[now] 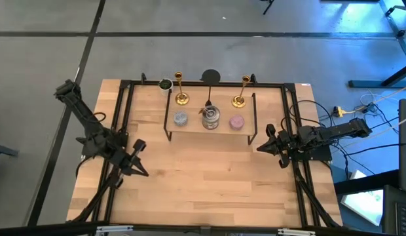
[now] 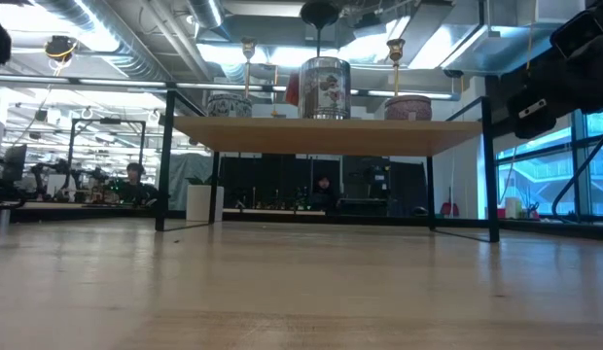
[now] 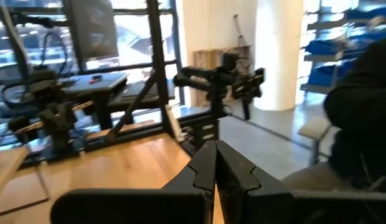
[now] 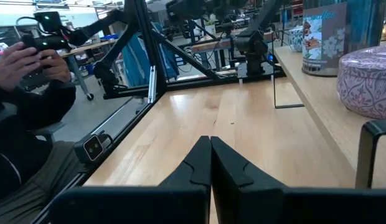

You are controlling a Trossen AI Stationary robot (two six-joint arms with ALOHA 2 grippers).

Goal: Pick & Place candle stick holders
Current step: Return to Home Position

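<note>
**Holders shelved, arms parked**

From where I sit, the placing looks done. The left holder and right holder both stand upright towards the back of the shelf. They are well apart, with the tin between them and a little forward. I see no holder down on the bench.

My left claw hangs over the bench's left side, fingers pressed together and gripping nothing. The right claw sits just beside the shelf's right end, likewise closed and empty.

I judge that all that remains is settling both arms at home, with nothing more to fetch.
</note>
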